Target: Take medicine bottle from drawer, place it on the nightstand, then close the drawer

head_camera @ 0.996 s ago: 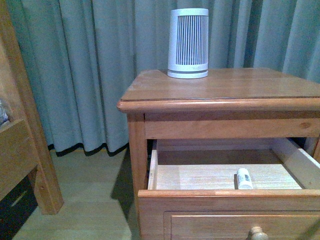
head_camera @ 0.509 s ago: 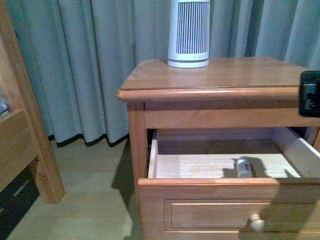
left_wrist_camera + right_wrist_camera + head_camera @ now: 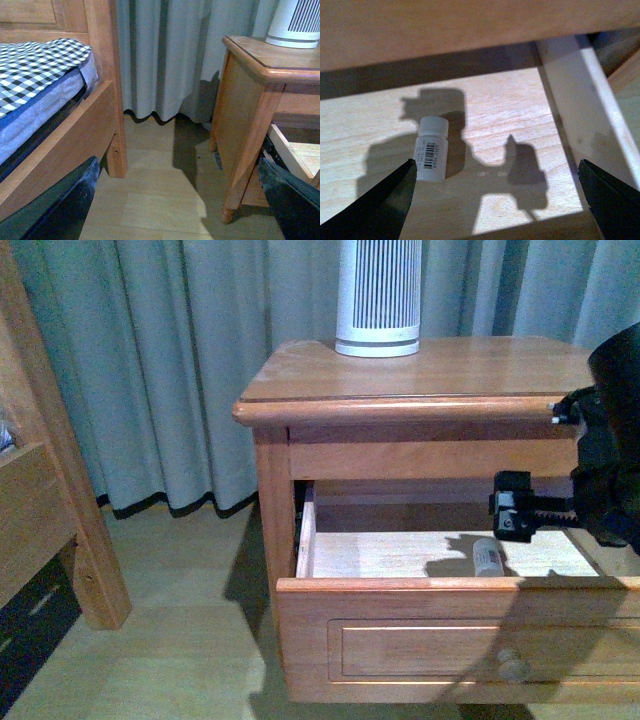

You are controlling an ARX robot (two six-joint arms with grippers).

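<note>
The nightstand (image 3: 450,365) stands ahead with its drawer (image 3: 400,635) pulled open. The medicine bottle (image 3: 487,557) lies on its side on the drawer's pale floor, right of middle. My right gripper (image 3: 515,510) hangs open over the drawer, just above and slightly right of the bottle. In the right wrist view the bottle (image 3: 432,150) lies close to one finger (image 3: 375,207), off to one side of the open gripper (image 3: 495,210), untouched. My left gripper (image 3: 175,210) is open and empty, high over the floor beside the nightstand (image 3: 245,100).
A ribbed white-and-grey canister (image 3: 377,300) stands at the back of the nightstand top. The drawer's side wall (image 3: 580,105) is near my right gripper. A wooden bed frame (image 3: 50,500) stands left, with a checked mattress (image 3: 35,65). Grey curtains (image 3: 180,370) hang behind.
My right gripper has come in from the right and dropped over the open drawer, ending just above the bottle. The nightstand has shifted up in the front view. The bottle has not moved.
</note>
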